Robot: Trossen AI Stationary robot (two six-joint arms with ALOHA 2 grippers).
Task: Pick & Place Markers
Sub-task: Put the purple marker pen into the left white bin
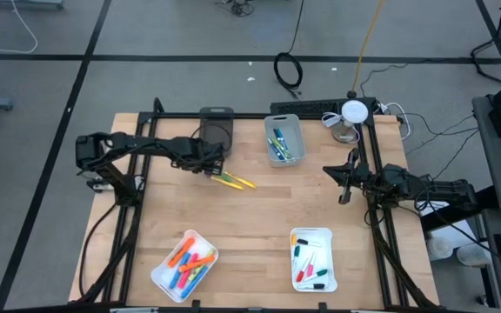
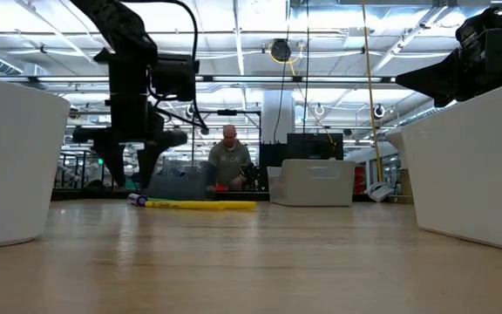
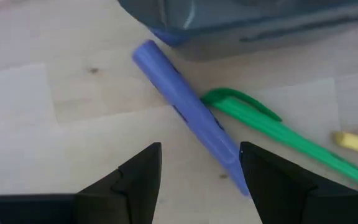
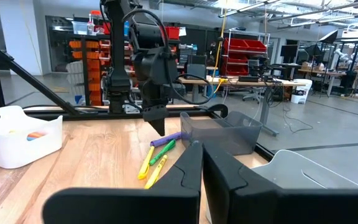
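- A wooden table (image 1: 250, 209) seen from above, with two dark robot arms at its sides; places below are given relative to the dark grey bin (image 1: 217, 127) at the table's far edge
- Left gripper (image 3: 197, 168) hovers just in front of that bin with its fingers spread wide and holding nothing; a purple marker (image 3: 188, 112) lies on the wood between them, touching or nearly touching the bin's wall
- A green marker (image 3: 278, 130) and yellow markers (image 1: 233, 181) lie loose beside the purple one, just in front of the bin
- Right gripper (image 4: 201, 163) waits well to the right of the bin, its fingers pressed together and empty
- Progress, as a judgement: partly done; a light grey bin (image 1: 284, 139) just right of the dark one holds some markers, while two white trays (image 1: 185, 265) at the near edge, well away, hold many more to move
- The surface is pale, smooth wood; beyond it lies a large workshop with shelving and bright ceiling lights, and a person sits far behind the bin
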